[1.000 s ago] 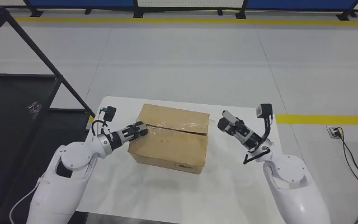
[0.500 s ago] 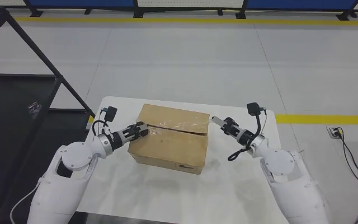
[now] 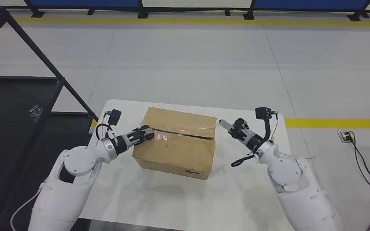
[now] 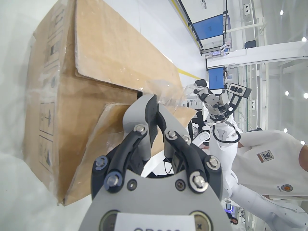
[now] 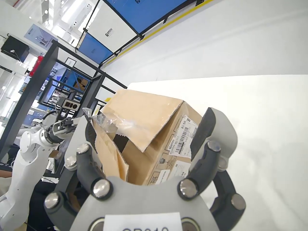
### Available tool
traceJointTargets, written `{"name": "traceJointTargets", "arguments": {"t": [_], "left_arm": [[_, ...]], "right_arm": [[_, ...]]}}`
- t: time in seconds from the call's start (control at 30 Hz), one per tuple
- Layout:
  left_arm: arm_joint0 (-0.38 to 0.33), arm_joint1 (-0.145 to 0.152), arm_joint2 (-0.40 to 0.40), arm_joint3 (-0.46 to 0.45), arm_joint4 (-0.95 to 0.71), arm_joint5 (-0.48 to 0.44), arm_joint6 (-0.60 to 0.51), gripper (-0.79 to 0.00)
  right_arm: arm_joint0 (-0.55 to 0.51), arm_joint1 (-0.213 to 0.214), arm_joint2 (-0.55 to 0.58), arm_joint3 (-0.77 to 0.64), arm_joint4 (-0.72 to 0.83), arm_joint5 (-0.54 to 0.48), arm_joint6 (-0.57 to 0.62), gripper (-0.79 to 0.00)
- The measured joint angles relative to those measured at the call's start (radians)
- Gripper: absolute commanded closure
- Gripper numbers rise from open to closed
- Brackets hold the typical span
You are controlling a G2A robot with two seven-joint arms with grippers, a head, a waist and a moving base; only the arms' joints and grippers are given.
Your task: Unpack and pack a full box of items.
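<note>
Brown cardboard box; left gripper pinches its crinkled clear tape

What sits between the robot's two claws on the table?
The cardboard box: the top view shows the left gripper at one end of its top seam and the right gripper beside the other end.

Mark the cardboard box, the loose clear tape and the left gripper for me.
cardboard box (image 3: 173, 144): top view, near top flap.
clear tape (image 4: 164, 90): left wrist view, crumpled strip above the fingertips.
left gripper (image 4: 156, 105): left wrist view, between its fingertips.
</note>
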Motion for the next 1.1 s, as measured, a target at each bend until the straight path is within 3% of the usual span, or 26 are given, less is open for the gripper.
{"name": "traceJointTargets", "arguments": {"t": [0.07, 0.13, 0.2, 0.23, 0.3, 0.43, 0.6, 0.87, 0.9, 0.93, 0.97, 1.1], "left_arm": [[-0.001, 0.000, 0.002, -0.001, 0.001, 0.000, -0.002, 0.000], [-0.003, 0.000, 0.005, -0.001, 0.002, 0.001, -0.003, 0.000], [-0.005, 0.000, 0.007, -0.001, 0.002, 0.002, -0.004, 0.000], [-0.006, 0.000, 0.008, 0.000, 0.002, 0.002, -0.004, 0.000], [-0.007, 0.000, 0.009, 0.000, 0.003, 0.001, -0.006, 0.000], [-0.007, 0.000, 0.011, -0.001, 0.003, 0.001, -0.007, 0.000], [-0.008, 0.000, 0.011, -0.006, 0.003, 0.004, -0.007, 0.000], [-0.010, 0.001, 0.012, -0.005, 0.002, 0.002, -0.006, 0.000], [-0.010, 0.001, 0.011, -0.005, 0.002, 0.001, -0.006, 0.000], [-0.010, 0.001, 0.010, -0.004, 0.002, 0.000, -0.006, 0.000], [-0.009, 0.002, 0.010, -0.004, 0.002, -0.001, -0.007, 0.000], [-0.008, 0.002, 0.008, -0.004, 0.001, -0.003, -0.005, 0.000]], "right_arm": [[-0.003, 0.007, -0.005, -0.009, -0.083, -0.080, 0.014, -0.785], [0.003, 0.012, -0.003, 0.003, -0.122, -0.143, 0.033, -0.699], [0.014, 0.014, -0.004, 0.020, -0.142, -0.168, 0.036, -0.440], [0.021, 0.014, -0.009, 0.029, -0.158, -0.170, 0.032, -0.385], [0.029, 0.013, -0.019, 0.035, -0.195, -0.152, 0.012, -0.422], [0.033, 0.008, -0.049, 0.015, -0.297, -0.073, -0.047, -0.354], [0.036, 0.006, -0.070, -0.012, -0.348, -0.023, -0.033, -0.268], [0.017, 0.010, -0.055, -0.051, -0.363, -0.011, -0.003, -0.219], [0.015, 0.011, -0.053, -0.055, -0.365, -0.009, 0.000, -0.188], [0.012, 0.011, -0.051, -0.059, -0.367, -0.007, 0.004, -0.031], [0.010, 0.011, -0.050, -0.062, -0.367, -0.006, 0.006, 0.000], [0.011, 0.012, -0.049, -0.061, -0.370, 0.003, 0.015, 0.000]]}}
